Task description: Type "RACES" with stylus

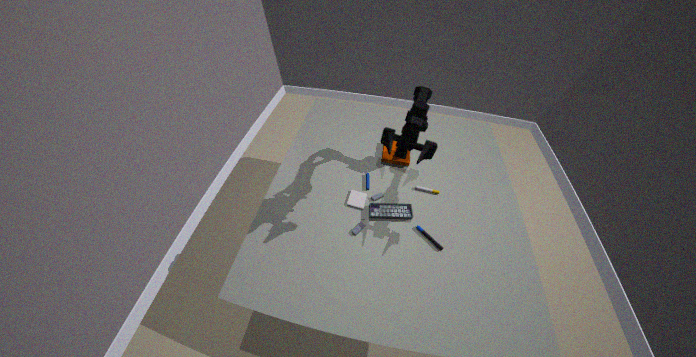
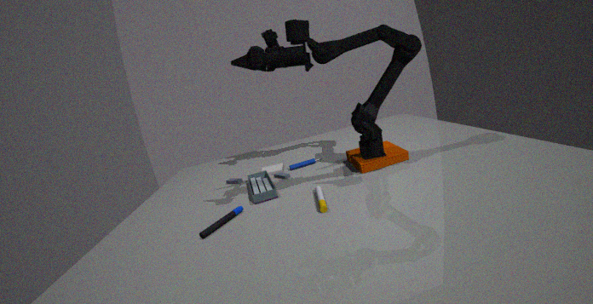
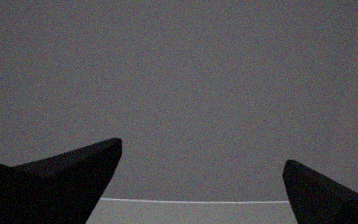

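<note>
Arm: raised high above the counter [image 2: 426, 226], forearm reaching out level from its orange base [image 2: 377, 157]. The hand [image 2: 238, 61] is spread to nearly full width and holds nothing; in the wrist view both dark fingers stand far apart with only grey wall and the counter's far edge between them.

Keyboard [image 2: 261, 186]: small, grey, lying flat on the counter well below the hand.

Stylus [image 2: 221, 222]: dark barrel with a blue tip, lying flat on the counter, near the keyboard on the side away from the base, untouched and well apart from the hand.

Other items on the counter: a white marker with a yellow cap [image 2: 321, 199] between keyboard and base; a blue pen [image 2: 302, 164] nearer the base; a white pad [image 2: 273, 168] just beside the keyboard; two small grey blocks, one [image 2: 233, 180] left of the keyboard in the exterior view, the other [image 2: 281, 175] on its far side.
</note>
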Robot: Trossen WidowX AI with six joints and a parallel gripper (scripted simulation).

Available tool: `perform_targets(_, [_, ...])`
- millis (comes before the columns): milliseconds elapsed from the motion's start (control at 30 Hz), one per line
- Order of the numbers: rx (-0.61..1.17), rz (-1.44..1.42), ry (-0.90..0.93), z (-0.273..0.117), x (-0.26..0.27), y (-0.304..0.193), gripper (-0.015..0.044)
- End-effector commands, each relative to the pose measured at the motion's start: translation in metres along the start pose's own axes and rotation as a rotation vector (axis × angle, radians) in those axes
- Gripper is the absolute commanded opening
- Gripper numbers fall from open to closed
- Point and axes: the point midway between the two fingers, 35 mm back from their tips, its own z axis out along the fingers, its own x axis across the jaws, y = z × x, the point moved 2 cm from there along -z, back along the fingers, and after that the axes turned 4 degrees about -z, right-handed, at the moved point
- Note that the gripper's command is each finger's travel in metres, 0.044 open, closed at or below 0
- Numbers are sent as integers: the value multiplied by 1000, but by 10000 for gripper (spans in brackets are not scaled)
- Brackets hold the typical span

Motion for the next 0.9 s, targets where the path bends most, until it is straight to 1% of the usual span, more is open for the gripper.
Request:
perform_targets(0, [12, 0, 3, 2, 1, -2, 414])
perform_targets(67, [106, -5, 27, 14, 7, -18, 361])
perform_targets(167, [323, -21, 84, 35, 23, -57, 283])
perform_targets(267, [539, -45, 143, 48, 40, -97, 204])
perform_targets(400, [827, -86, 224, 52, 63, -151, 99])
perform_targets(533, [1114, -140, 304, 44, 85, -200, 0])
perform_targets(767, [1577, -250, 427, 10, 114, -266, 0])
perform_targets(867, [1645, -269, 443, 3, 117, -273, 0])
